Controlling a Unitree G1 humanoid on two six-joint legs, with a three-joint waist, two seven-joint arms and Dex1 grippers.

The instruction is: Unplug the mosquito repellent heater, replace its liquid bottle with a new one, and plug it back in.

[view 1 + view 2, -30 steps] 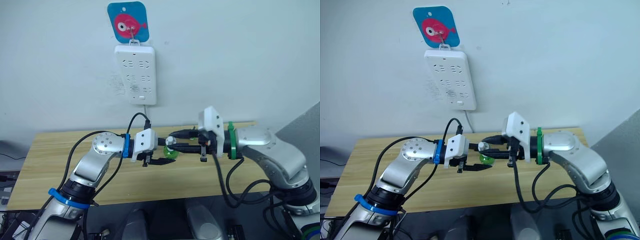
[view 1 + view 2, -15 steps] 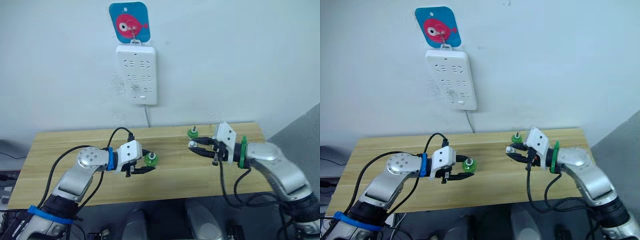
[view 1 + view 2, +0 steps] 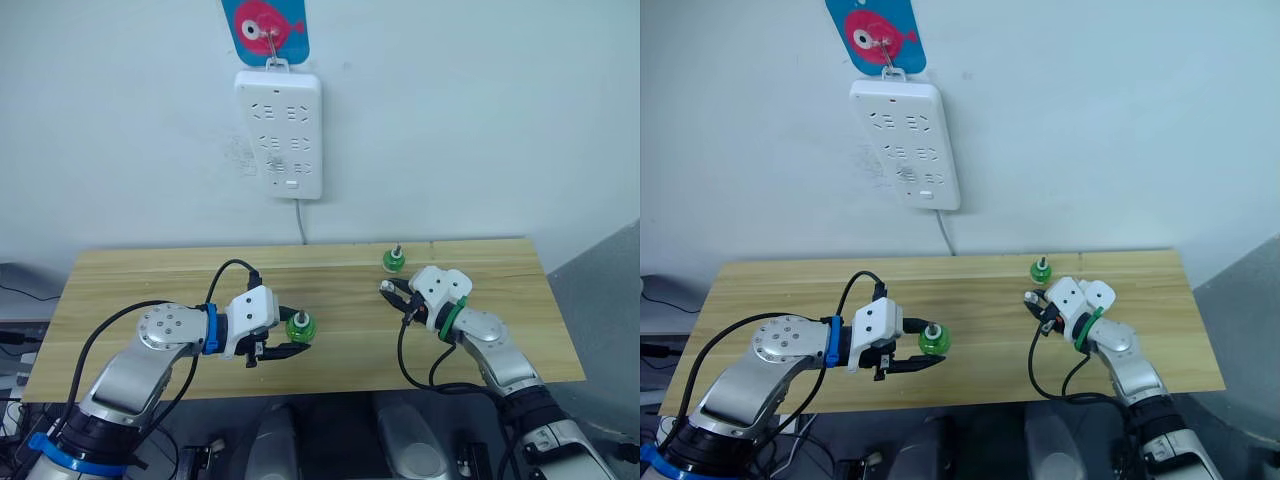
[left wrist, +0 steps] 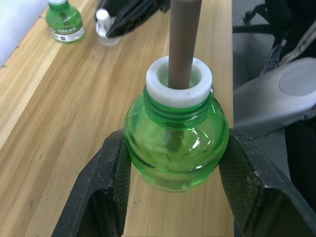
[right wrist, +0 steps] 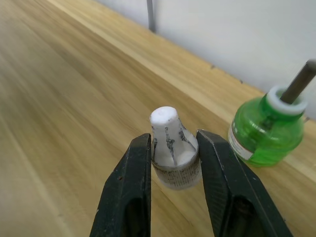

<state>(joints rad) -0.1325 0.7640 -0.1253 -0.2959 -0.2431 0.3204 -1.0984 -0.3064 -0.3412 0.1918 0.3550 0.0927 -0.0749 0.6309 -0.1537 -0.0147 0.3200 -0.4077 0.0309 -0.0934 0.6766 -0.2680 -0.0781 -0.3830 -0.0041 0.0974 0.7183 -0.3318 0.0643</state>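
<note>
Left gripper (image 4: 173, 197): we pinch a green bottle (image 4: 176, 143), wick up, over the desk's (image 3: 150, 275) front middle. Right gripper (image 5: 173, 163): we clamp a white cap (image 5: 173, 153) beside a second bottle (image 3: 393, 260) near the back edge. Power strip (image 3: 280, 133) on the wall; heater not identified.

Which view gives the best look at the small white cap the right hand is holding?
The right wrist view: the small white tapered cap sits close up between the tips of the right hand's two black fingers, scuff marks visible. The left wrist view shows it small and far off beside the other green bottle. The eye views show a tiny white speck.
</note>
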